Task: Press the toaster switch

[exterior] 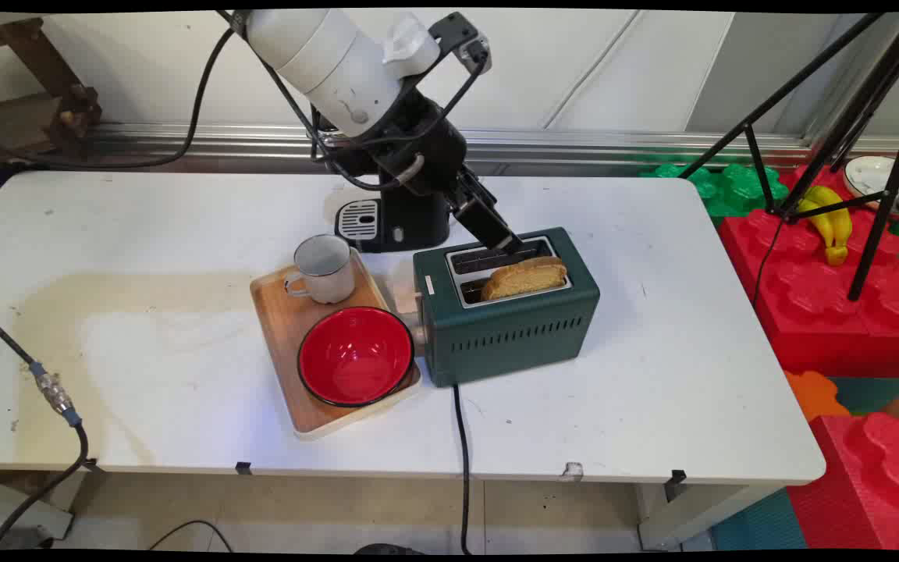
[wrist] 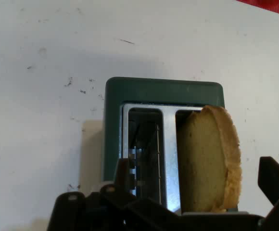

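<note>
On the white table (exterior: pixel 652 375), a red bowl (exterior: pixel 355 355) and a metal mug (exterior: pixel 325 268) sat on a wooden tray (exterior: pixel 282 328). Just beside it stood the green toaster (exterior: pixel 508 328) with a bread slice (exterior: pixel 525 278) upright in its near slot. The gripper (exterior: pixel 513 248) hung over the far slot, fingers apart, and a black coffee machine (exterior: pixel 395 222) stood behind.

the white table (exterior: pixel 652 375) carries a green toaster (exterior: pixel 508 328) near its middle, its black cord (exterior: pixel 461 437) running over the near edge. just left of the toaster, touching or nearly so, lies a wooden tray (exterior: pixel 282 320). behind both, toward the wall, stands a black coffee machine (exterior: pixel 395 222). a broad yellowish shadow (exterior: pixel 90 312) marks the table's left half.
</note>
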{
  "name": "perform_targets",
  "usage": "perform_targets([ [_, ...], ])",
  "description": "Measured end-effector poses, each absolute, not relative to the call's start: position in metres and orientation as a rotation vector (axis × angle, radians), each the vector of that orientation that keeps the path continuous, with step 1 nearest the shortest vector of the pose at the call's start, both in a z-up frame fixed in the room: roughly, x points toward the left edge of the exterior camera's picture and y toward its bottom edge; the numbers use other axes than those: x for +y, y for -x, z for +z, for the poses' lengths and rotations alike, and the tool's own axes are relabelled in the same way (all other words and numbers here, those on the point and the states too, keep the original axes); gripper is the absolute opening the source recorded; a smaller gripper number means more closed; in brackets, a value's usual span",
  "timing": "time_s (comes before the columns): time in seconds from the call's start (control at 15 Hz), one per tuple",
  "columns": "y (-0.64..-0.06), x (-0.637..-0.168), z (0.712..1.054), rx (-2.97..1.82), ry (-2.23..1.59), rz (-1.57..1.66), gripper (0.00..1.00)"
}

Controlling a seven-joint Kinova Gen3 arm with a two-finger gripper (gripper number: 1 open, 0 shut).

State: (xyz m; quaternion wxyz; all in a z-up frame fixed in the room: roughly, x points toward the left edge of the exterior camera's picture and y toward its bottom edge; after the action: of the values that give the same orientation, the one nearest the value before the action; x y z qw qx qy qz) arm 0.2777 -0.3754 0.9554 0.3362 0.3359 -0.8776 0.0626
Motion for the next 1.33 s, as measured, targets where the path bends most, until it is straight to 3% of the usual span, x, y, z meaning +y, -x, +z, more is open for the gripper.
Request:
perform_targets([
  [1.33,-0.359,-0.289,0.967,-2.274,-0.872,0.246,1.0],
])
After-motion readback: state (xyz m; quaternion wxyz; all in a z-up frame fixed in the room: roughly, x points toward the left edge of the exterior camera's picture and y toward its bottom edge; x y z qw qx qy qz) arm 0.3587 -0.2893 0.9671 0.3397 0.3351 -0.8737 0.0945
